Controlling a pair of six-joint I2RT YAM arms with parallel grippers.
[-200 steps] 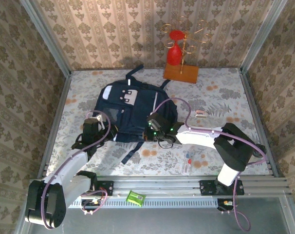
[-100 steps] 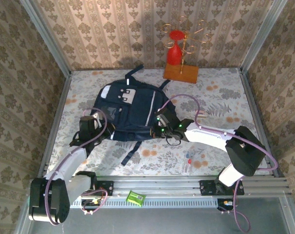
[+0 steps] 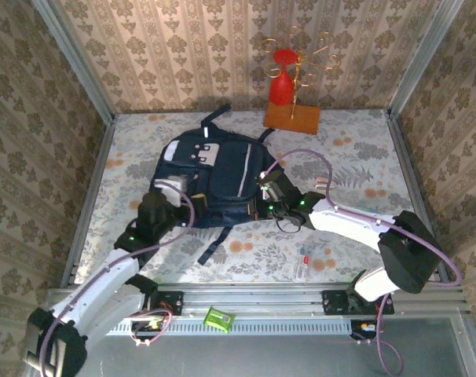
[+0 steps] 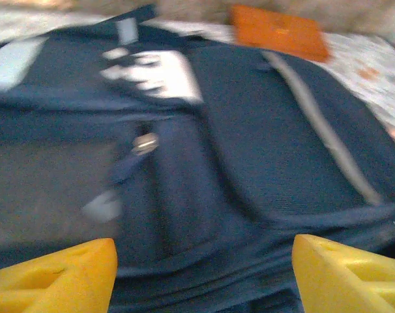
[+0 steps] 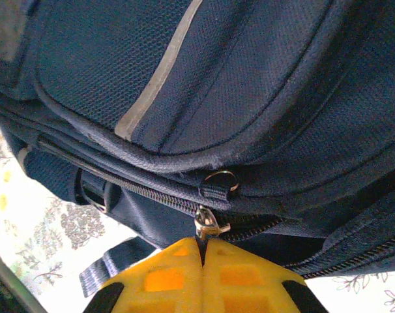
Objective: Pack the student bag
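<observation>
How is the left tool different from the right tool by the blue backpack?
The left tool has its yellow fingers wide apart; the right tool has them pressed together. The left tool holds nothing; the right tool pinches a metal zipper pull on the student bag. The left tool is at the bag's left side, the right tool at its right. Both have yellow fingers.

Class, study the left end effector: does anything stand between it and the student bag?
Nothing visible does. The left end effector, jaws open, faces the student bag directly, and only the bag's own navy fabric lies ahead of it.
</observation>
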